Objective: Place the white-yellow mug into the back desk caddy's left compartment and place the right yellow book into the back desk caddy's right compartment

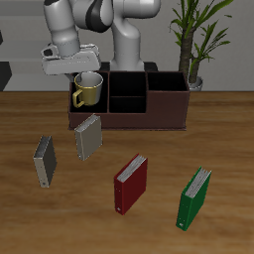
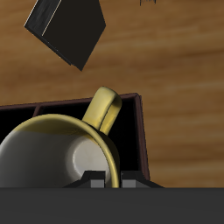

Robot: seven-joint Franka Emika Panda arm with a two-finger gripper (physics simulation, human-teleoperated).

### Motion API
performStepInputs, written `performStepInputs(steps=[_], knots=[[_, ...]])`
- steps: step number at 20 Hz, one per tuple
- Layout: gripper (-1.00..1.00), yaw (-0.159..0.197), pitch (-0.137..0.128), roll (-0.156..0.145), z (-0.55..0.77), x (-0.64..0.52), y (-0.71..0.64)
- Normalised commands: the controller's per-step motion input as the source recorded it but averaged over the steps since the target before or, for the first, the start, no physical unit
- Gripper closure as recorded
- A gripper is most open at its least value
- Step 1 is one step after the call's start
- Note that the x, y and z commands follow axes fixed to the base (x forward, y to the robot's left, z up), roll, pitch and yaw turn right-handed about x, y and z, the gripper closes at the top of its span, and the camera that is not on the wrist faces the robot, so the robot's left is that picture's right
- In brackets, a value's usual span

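Note:
My gripper (image 1: pixel 83 73) is shut on the rim of the white-yellow mug (image 1: pixel 88 91) and holds it upright over the back desk caddy (image 1: pixel 134 117), at its left compartment (image 2: pixel 131 144). The mug's base is about level with the caddy's rim. In the wrist view the mug (image 2: pixel 61 157) shows its white inside and its loop handle (image 2: pixel 105 109), with my gripper (image 2: pixel 107 182) on the rim. The right compartment (image 1: pixel 169 95) stands empty at the caddy's other end. The right yellow book (image 1: pixel 44 161), tan-grey, stands on the table just in front of the caddy, away from the gripper.
The tan-grey book (image 1: pixel 89 137) stands just in front of the caddy under the mug's side; a dark book (image 2: pixel 66 31) shows in the wrist view. A red book (image 1: pixel 130 184) and a green book (image 1: pixel 194 196) lie nearer the front edge. A potted plant (image 1: pixel 193 45) stands behind the caddy.

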Motion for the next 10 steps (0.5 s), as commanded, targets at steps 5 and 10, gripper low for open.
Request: performStepInputs(steps=[5, 10], knots=[[1.00, -0.026, 0.051, 0.010, -0.07, -0.11, 0.01], [-1.00, -0.090, 0.125, 0.052, -0.11, -0.09, 0.02]])
